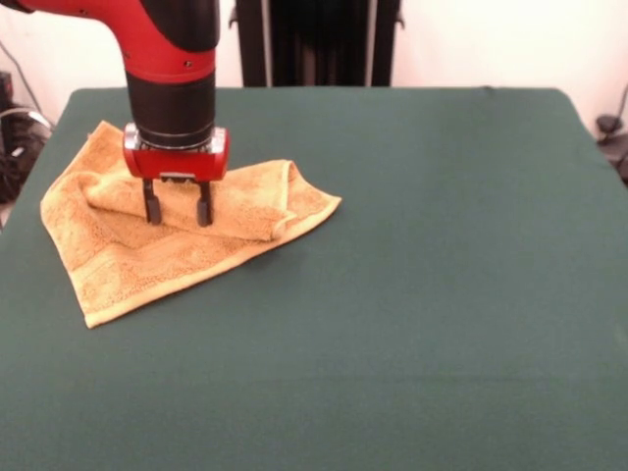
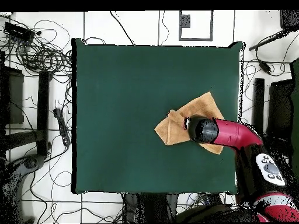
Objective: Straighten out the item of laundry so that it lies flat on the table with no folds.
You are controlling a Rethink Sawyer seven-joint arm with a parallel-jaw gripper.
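Towel (image 1: 147, 250), golden-orange terry cloth, lies in the left half of the front view on the dark green table (image 1: 422, 294), with one part folded over into a thick ridge across its upper middle. The gripper (image 1: 178, 210) hangs from the red and black arm (image 1: 167, 59), its two dark fingers (image 1: 153, 208) apart, tips at the folded ridge. From overhead, the towel (image 2: 175, 125) sits right of centre near the table's (image 2: 128, 105) right edge, partly hidden by the arm (image 2: 225, 133).
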